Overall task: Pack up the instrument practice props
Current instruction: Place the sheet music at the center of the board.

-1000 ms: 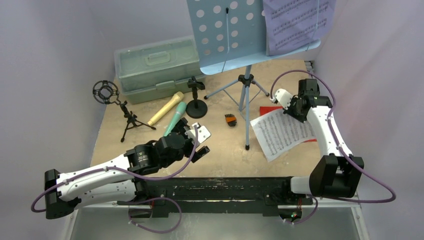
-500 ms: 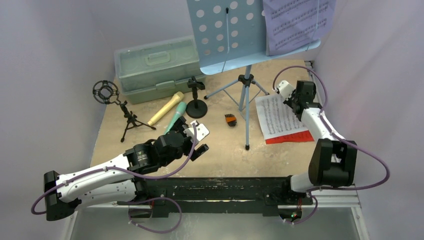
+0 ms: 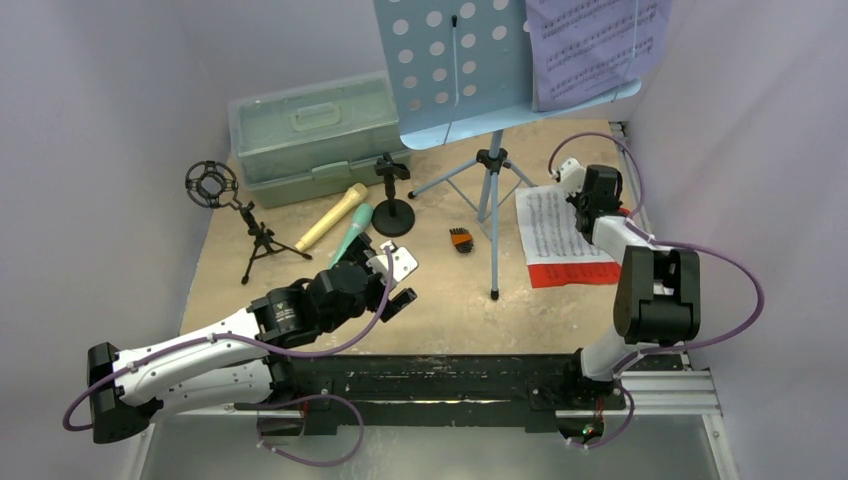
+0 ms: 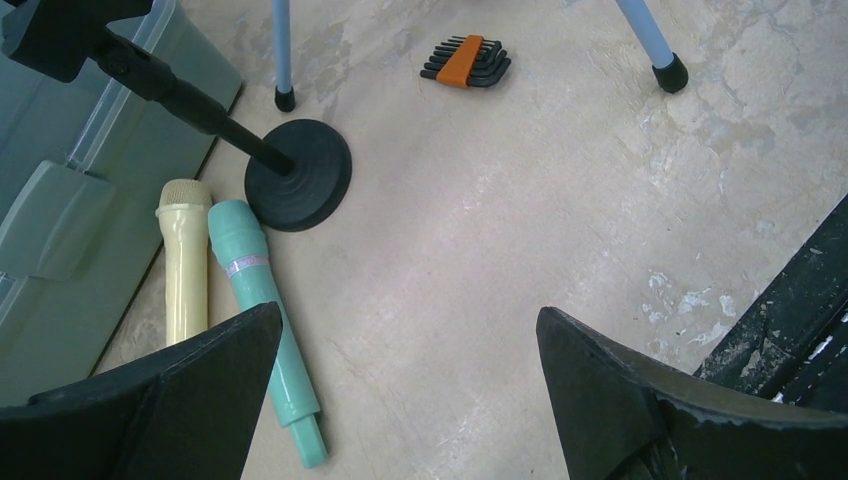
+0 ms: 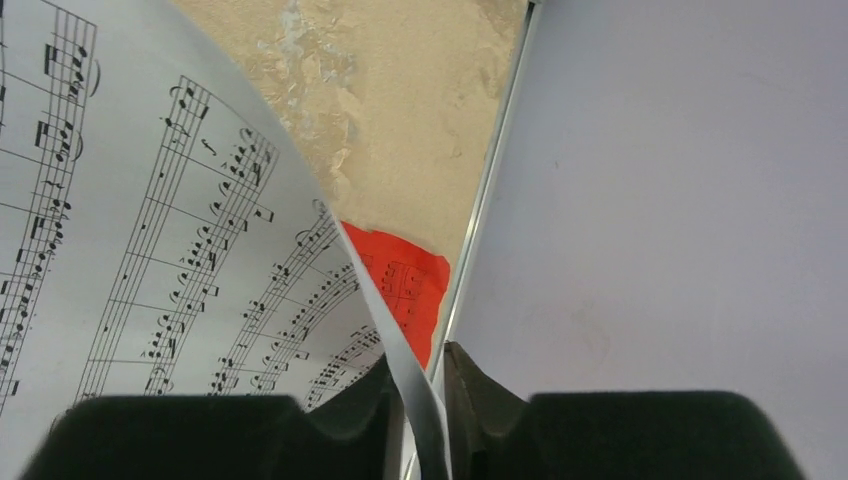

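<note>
My right gripper point(image 3: 580, 197) point(image 5: 415, 390) sits low at the table's right edge. Its jaws are a narrow gap apart, and the curled edge of the white music sheet point(image 3: 550, 225) point(image 5: 150, 230) passes between them. That sheet lies on the red music sheet point(image 3: 575, 272) point(image 5: 405, 280). My left gripper point(image 3: 405, 283) point(image 4: 410, 330) hangs wide open and empty, just right of the teal microphone point(image 3: 352, 235) point(image 4: 262, 300). The tan microphone point(image 3: 332, 216) point(image 4: 185, 260) lies beside it. Behind stand the round-base mic holder point(image 3: 392, 215) point(image 4: 298, 187) and the ring-top tripod holder point(image 3: 212, 184). The light-blue music rack point(image 3: 455, 70) carries a purple sheet point(image 3: 595, 45).
A pale green case point(image 3: 310, 135) point(image 4: 50, 230) lies shut at the back left. A black and orange hex key set point(image 3: 460, 241) point(image 4: 467, 62) rests between the rack's tripod legs point(image 3: 493, 240). The right wall point(image 5: 680, 200) is close beside my right gripper.
My right arm has carried the white sheet back and to the right and laid it over the red sheet. Its jaws have parted slightly. The left arm has hardly moved.
</note>
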Available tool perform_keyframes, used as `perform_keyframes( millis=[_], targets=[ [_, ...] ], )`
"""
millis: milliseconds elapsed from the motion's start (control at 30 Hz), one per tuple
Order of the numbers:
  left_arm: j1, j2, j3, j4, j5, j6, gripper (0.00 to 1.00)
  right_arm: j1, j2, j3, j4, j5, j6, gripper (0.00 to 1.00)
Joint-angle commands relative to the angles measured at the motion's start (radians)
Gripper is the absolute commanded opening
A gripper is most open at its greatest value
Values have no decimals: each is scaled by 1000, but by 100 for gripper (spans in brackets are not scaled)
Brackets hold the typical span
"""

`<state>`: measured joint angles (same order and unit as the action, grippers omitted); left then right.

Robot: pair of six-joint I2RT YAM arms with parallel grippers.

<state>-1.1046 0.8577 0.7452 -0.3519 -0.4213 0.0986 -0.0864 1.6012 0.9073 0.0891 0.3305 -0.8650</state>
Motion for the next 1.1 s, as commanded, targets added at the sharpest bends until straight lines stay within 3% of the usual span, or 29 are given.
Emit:
perform_keyframes(
  millis=[0, 267, 500, 700, 1067],
  targets=[
    [9, -16, -4, 45, 10, 15, 99, -6, 25, -21, 97, 43, 32, 27],
    [12, -19, -4, 45, 10, 16, 99, -7, -36, -62, 123, 46, 64, 63],
    [14, -24, -4, 45, 10, 16, 99, -19, -231, -90, -45, -95, 153, 80],
    [15, -29, -4, 44, 13, 17, 99, -28, -384, -101, -250, -242, 183, 89],
    [17, -33, -3, 44, 15, 17, 99, -33, -590, -59, -617, -530, 143, 94]
  ],
)
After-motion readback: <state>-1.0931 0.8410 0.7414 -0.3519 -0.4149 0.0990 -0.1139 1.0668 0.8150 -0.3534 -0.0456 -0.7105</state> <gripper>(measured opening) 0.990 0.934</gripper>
